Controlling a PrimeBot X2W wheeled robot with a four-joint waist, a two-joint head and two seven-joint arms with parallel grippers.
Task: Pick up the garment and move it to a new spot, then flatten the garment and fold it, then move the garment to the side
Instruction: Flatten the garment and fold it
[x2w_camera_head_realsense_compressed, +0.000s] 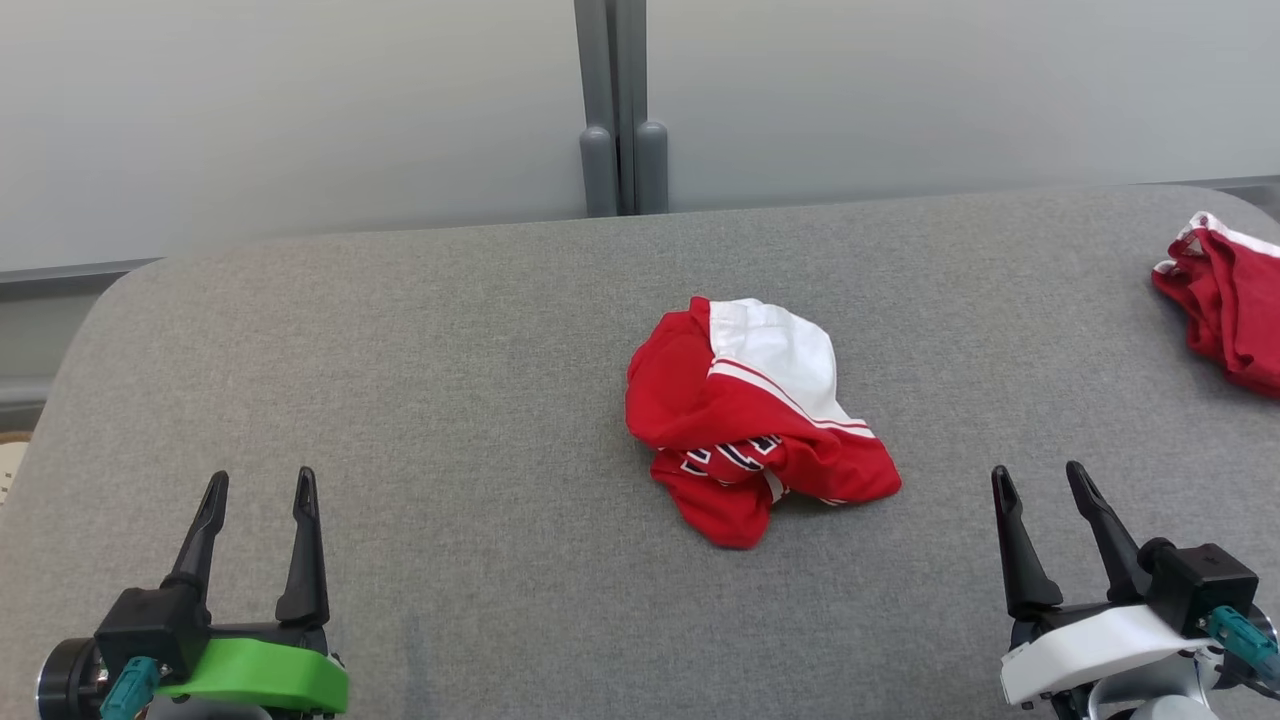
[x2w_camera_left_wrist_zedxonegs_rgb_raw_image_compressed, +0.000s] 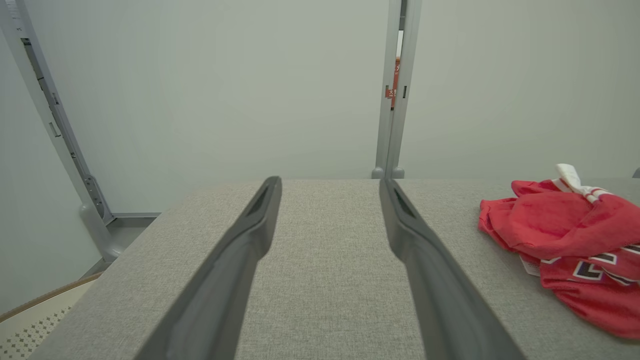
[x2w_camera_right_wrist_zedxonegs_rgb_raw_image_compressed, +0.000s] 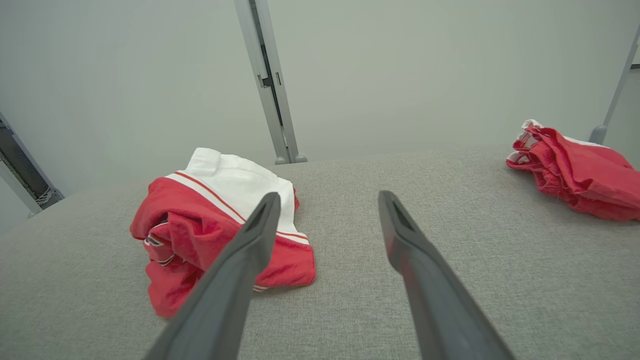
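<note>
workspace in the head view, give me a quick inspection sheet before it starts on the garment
surface: grey fabric tabletop, flat, rounded far corners
job's things: red and white jersey, crumpled in a heap mid-table, not flattened or folded
clutter: second red garment, bunched at the far right edge
end effectors: left end effector open, holding nothing, near left; right end effector open, holding nothing, near right; both apart from the jersey
cables: teal plug at the left wrist, another at the right; no loose cable seen
surroundings: pale wall panels joined by a grey post behind the table
</note>
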